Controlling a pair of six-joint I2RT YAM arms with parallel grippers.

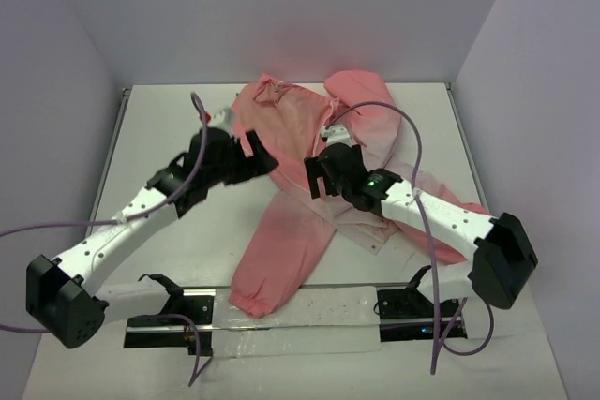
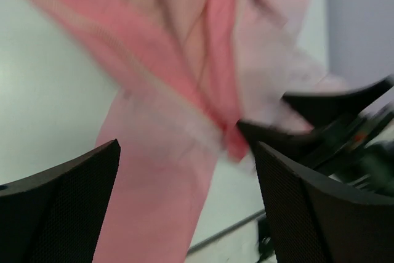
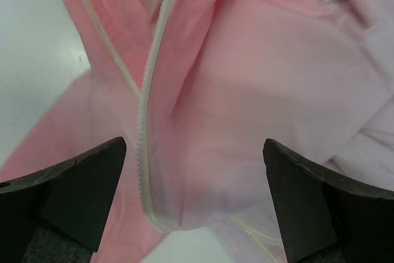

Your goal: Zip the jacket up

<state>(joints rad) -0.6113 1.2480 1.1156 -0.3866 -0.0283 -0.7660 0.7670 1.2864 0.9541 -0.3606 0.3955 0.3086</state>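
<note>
So, hidden: your left wrist view is blurred; zipper pull not discernible.
Jacket: salmon-pink, crumpled mid-table, cream zipper edges parting in a V.
Left gripper: spread, over a sleeve.
Right gripper: spread wide above the zipper edges.
Surface: white table, grey walls.

1 jacket, 1 table, 2 grippers: L gripper, R gripper
</note>
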